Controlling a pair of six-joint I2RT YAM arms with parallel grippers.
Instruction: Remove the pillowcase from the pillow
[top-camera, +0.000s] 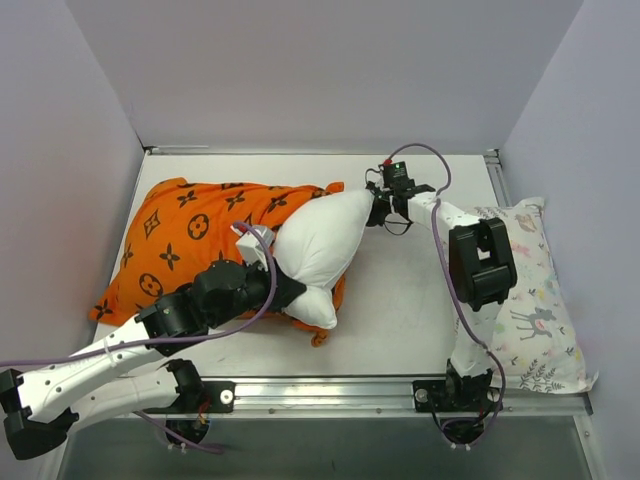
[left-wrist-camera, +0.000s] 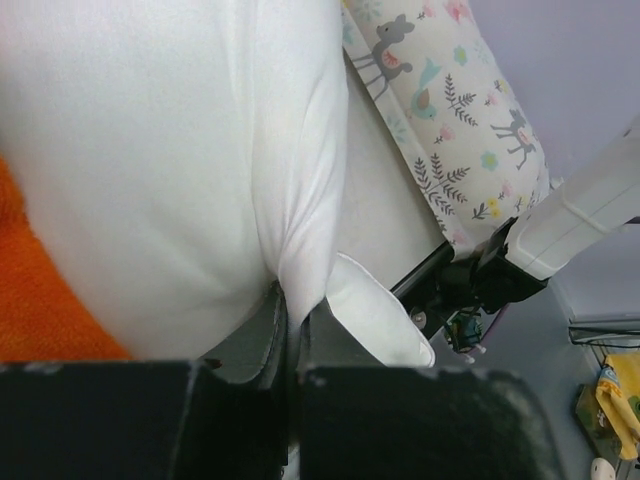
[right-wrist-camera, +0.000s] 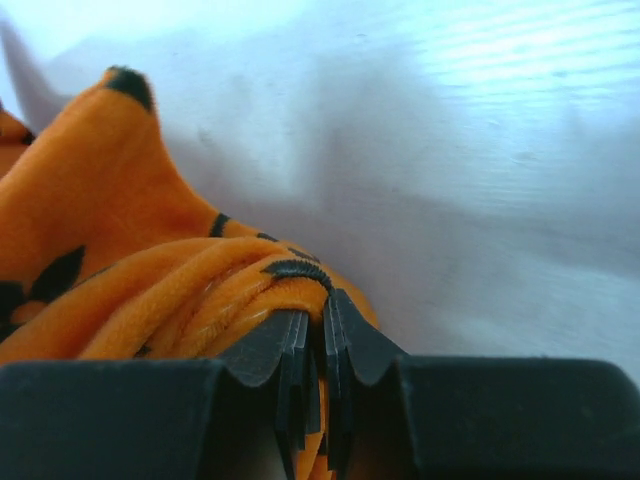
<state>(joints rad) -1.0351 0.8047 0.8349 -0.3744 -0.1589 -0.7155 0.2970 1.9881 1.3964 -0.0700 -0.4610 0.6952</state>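
The orange pillowcase (top-camera: 190, 235) with black motifs lies at the table's left and still covers the left end of the white pillow (top-camera: 320, 245), whose right half sticks out bare. My left gripper (top-camera: 297, 290) is shut on a near corner fold of the pillow (left-wrist-camera: 150, 150), as the left wrist view shows at the gripper (left-wrist-camera: 292, 310). My right gripper (top-camera: 375, 210) is at the pillow's far right end. In the right wrist view, that gripper (right-wrist-camera: 315, 310) is shut on a bunched orange edge of the pillowcase (right-wrist-camera: 120, 260), with the white table top behind.
A smaller pastel animal-print pillow (top-camera: 535, 300) lies along the table's right edge and also shows in the left wrist view (left-wrist-camera: 450, 110). The white table (top-camera: 400, 300) has walls at the back and both sides. A metal rail (top-camera: 330, 392) runs along the near edge.
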